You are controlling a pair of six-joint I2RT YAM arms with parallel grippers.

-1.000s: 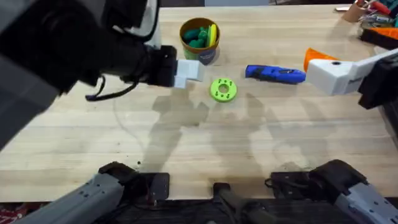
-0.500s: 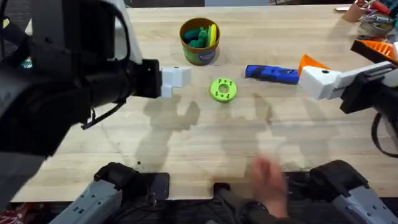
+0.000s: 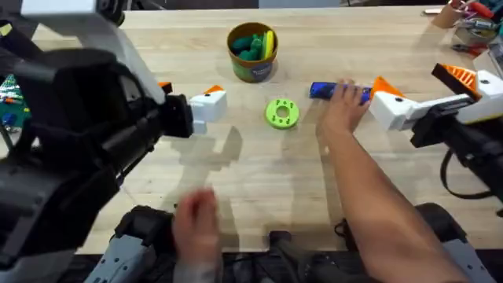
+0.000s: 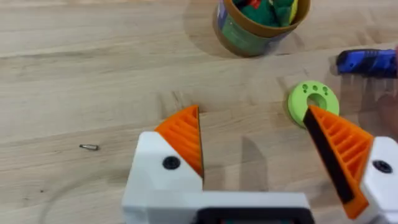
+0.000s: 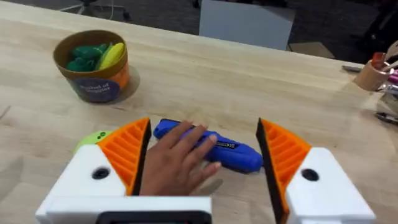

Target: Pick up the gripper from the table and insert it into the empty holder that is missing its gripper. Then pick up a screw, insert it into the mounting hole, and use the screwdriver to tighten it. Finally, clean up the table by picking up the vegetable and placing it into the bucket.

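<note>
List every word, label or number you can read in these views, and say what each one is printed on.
No text can be read for certain.
Bucket: pale lettering on its purple band, too blurred to read.
Screwdriver: a small dark label with tiny marks, too small to read.
Green disc: no lettering, holes alone.

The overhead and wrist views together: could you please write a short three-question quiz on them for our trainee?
1. True or false: a person's hand rests on the screwdriver.
2. What lies in the bucket? A) toy vegetables B) screws C) nothing
3. Fill in: the left claw has its orange pads ____.

Key: 1 true. 2 A: green and yellow pieces sit inside. 3 open, with the green disc showing beyond one pad.
</note>
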